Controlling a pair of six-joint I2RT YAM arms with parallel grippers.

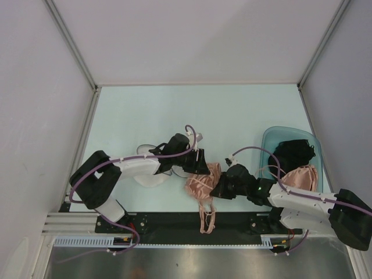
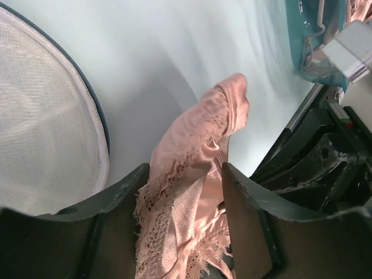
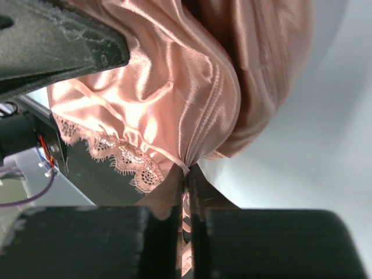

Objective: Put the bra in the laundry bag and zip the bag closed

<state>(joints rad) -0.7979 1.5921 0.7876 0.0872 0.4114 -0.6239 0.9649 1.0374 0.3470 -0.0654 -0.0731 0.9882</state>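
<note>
Bra (image 1: 200,186), at the near tabletop (image 1: 232,116) edge beside the bag (image 1: 148,177), is loose in open left pincer (image 2: 185,174) (bunched lace) and clamped by right pincer (image 3: 187,177) (thin seam); likely limp, slippery: grip gathered fabric.

Glossy satin bra (image 3: 174,99) edged in lace; laundry bag (image 2: 40,133) of white mesh.

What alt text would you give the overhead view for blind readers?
Two robot arms meet over a table, the left gripper open around and the right gripper holding a pink bra whose straps hang over the near edge. A white mesh bag lies under the left arm; a teal basin at right holds a black garment and a pink garment.
</note>
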